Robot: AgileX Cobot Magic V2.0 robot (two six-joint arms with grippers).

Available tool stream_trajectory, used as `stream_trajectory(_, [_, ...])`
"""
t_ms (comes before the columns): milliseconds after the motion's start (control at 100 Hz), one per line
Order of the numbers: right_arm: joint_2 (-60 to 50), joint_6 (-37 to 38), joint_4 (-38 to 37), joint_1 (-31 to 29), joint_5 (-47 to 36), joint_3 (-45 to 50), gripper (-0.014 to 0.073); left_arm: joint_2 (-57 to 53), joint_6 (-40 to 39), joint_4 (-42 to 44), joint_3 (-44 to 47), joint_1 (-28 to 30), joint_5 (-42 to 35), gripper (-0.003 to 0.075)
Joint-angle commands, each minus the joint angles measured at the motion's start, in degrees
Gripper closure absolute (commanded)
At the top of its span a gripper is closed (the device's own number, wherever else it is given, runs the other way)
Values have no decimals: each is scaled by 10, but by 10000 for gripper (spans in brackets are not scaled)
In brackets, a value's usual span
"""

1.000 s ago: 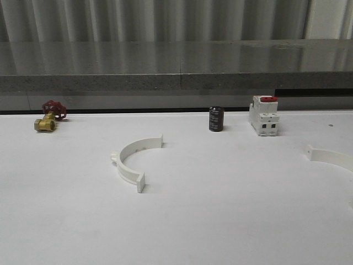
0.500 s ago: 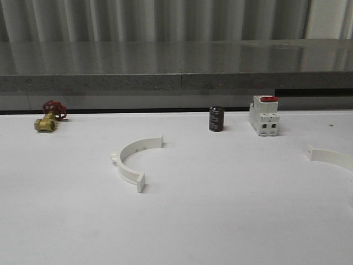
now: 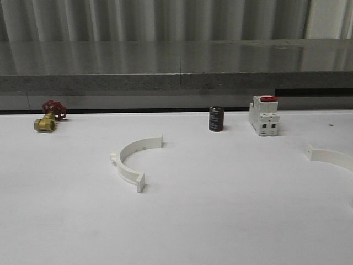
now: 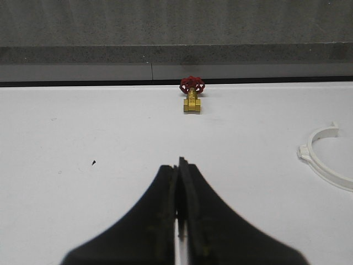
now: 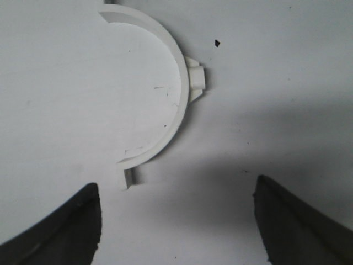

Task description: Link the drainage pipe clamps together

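a white desk (image 3: 220,221) runs back to a grey stone-like ledge and a ribbed wall. along the far edge sit a brass valve with a red handwheel (image 3: 48,116) at the left, a black cylinder (image 3: 216,118) near the middle and, just right of it, a white boxy switch with a red top (image 3: 263,115). one white clamp half (image 3: 134,160) lies flat left of centre, its open side toward the right. the other clamp half (image 3: 331,156) lies well apart at the right edge, cut off by the frame. the left gripper (image 4: 180,165) hovers over bare desk with its jaws pressed together, empty, pointing toward the valve. the right gripper (image 5: 176,221) hangs above the right-hand clamp half, jaws spread wide and touching nothing.
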Motion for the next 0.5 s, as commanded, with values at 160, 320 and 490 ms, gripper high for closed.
stream_trajectory(160, [112,2,6,-2,-15,-83,22,6,-6,-4,-14,1,-40,741])
stream_trajectory(320, [179,2,6,-2,-9,-126,22,6,-6,-4,-14,1,-40,741])
stream_trajectory(490, [231,2,6,-2,-2,-160,23,6,-6,-4,-14,1,-40,741])
